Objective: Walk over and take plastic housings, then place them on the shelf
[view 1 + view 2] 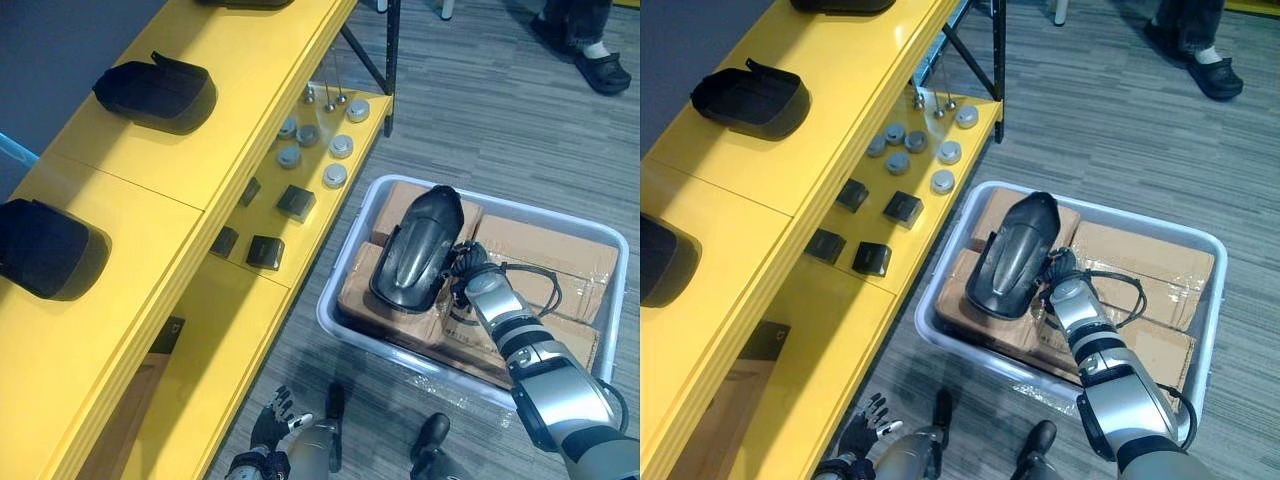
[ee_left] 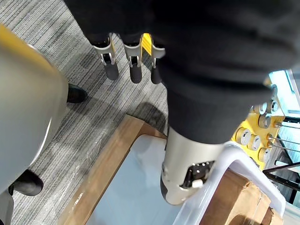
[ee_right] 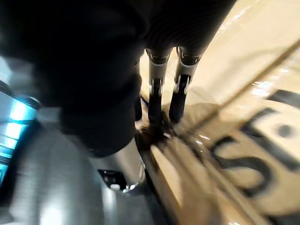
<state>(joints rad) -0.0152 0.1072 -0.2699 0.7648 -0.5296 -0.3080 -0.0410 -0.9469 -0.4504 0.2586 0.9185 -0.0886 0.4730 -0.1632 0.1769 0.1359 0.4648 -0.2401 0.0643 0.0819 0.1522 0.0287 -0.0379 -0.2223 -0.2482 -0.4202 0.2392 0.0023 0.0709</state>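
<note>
One glossy curved housing (image 1: 415, 250) (black plastic)

Grey carpet floor (image 1: 480, 110), yellow shelving (image 1: 230, 90) — dark wall (image 1: 40, 50)

No wording can be read. Large dark printed letters stand on the brown taped cardboard box (image 3: 255, 105) at the lower right of the right wrist view, too blurred and cut off to make out.
</note>
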